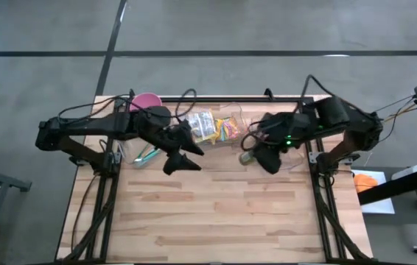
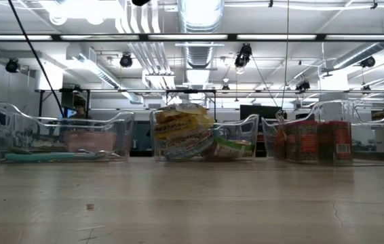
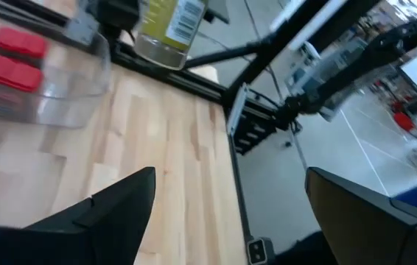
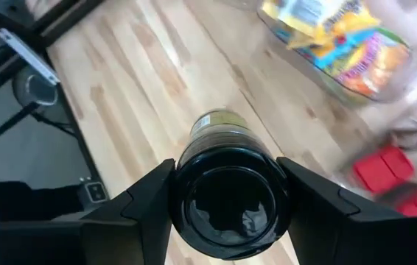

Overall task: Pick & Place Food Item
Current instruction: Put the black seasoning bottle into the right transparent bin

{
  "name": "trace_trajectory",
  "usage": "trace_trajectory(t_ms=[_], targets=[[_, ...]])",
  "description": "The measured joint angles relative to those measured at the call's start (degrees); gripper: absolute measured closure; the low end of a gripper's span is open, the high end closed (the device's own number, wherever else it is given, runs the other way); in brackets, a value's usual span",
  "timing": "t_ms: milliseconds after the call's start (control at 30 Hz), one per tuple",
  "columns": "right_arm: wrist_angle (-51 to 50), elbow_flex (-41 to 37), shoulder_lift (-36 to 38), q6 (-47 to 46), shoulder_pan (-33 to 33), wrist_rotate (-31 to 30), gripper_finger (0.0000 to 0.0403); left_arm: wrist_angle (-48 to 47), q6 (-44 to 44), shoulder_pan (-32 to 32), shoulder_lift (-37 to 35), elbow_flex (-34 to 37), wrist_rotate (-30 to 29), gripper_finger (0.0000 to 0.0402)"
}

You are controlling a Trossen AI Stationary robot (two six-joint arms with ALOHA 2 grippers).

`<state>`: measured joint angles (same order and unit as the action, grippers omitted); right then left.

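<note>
Held a jar between the two dark fingers of the right gripper, black lid toward the wrist camera, olive-green label and body pointing away over the wooden tabletop. Clamped on both sides of the lid end, so the fingers stood partly apart with the jar filling the gap. Hung above the tabletop toward its right rear part, just in front of the row of clear bins, in the high view. Showed in the left wrist view as a yellow-labelled jar gripped from above by the other arm.

Reached in from the right rear corner, the right arm bent at the elbow, a green light glowing on its wrist, gripper angled toward the table's middle.

Stood wide apart and empty, the left gripper, with bare tabletop and floor visible between its fingers. Hovered over the left-centre of the tabletop, just in front of the middle bin, the left arm stretched in from the left rear edge.

Lay along the rear edge three clear bins: one with pink and teal items, the middle one with colourful snack packets, and one with red-lidded containers.
</note>
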<state>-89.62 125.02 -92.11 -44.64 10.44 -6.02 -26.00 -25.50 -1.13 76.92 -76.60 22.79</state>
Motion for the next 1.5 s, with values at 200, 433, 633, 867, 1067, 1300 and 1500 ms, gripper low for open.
trace_trajectory(t_ms=[200,433,633,867,1067,1300,1500], targets=[[-0.66,-9.00,7.92,-5.86,-1.62,-1.83,0.0206,-1.54,0.09,-0.52,-4.48,0.00,-2.35,0.0044],[0.60,-21.14,18.40,-11.12,-2.74,-1.91,0.0206,-2.22,0.09,-0.91,-7.50,0.00,-4.04,0.0043],[-0.42,-31.26,24.78,-17.38,-4.87,-1.59,0.0206,-2.45,-0.35,-1.02,-7.40,0.00,-4.39,0.0043],[-0.35,-42.28,25.27,-17.49,-10.02,1.50,0.0206,-2.58,-1.59,-1.24,-7.33,0.00,-5.27,0.0043],[5.78,-47.71,22.78,-12.96,-13.71,2.22,0.0206,-2.62,-1.62,-1.32,-7.36,0.00,-5.34,0.0043],[11.28,-54.17,21.98,-12.19,-14.27,1.58,0.0206,-2.69,-1.59,-1.51,-7.40,0.00,-6.76,0.0043],[15.26,-60.33,23.38,-14.12,-14.25,1.37,0.0206,-2.75,-1.41,-1.64,-7.40,0.00,-6.76,0.0043]])
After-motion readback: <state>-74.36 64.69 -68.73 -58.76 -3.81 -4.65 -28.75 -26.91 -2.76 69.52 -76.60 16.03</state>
